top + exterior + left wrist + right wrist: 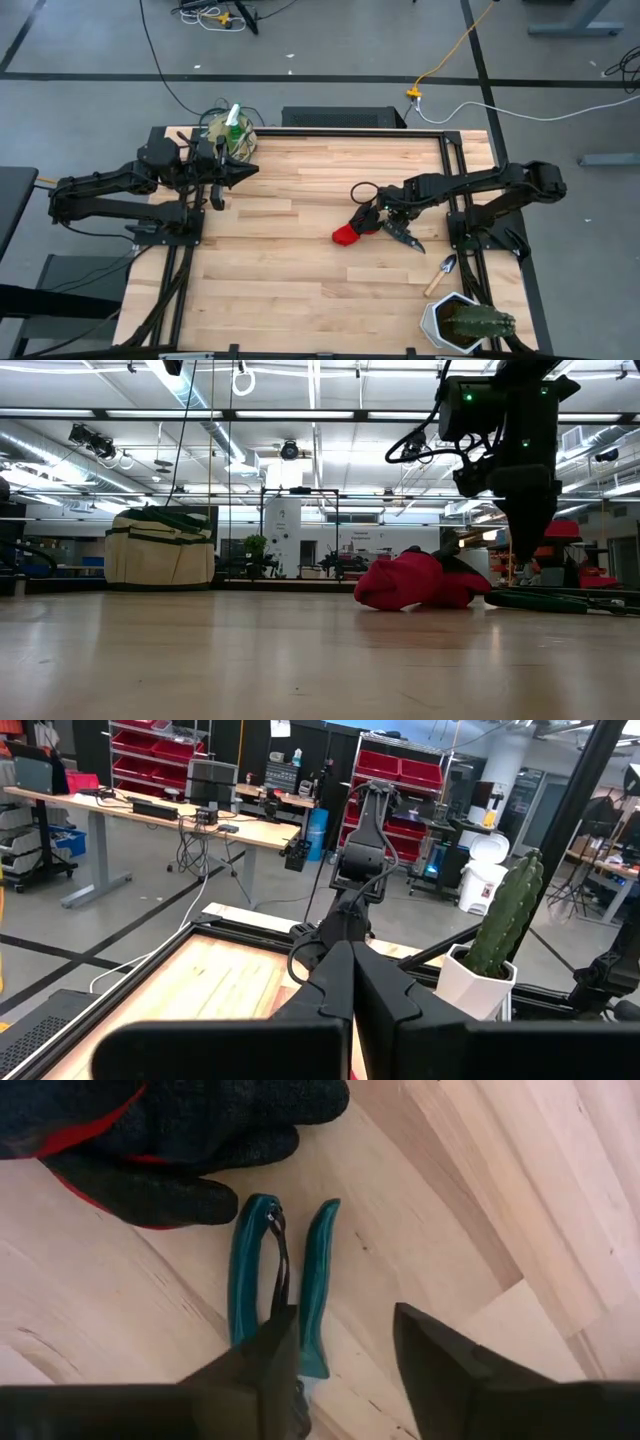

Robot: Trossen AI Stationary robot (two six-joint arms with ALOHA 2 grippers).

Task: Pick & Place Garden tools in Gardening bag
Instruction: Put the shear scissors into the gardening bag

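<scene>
Teal-handled shears (278, 1275) beneath right gripper (345, 1365), apart

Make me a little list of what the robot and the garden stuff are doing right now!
bag: beige bag at the table's far left corner, green spray bottle sticking out
left end effector: shut, beside the bag, holding nothing
right end effector: open, over the shears
shears: teal-handled, flat on the table
glove: red and black, next to the shears
trowel: near the cactus pot
</scene>
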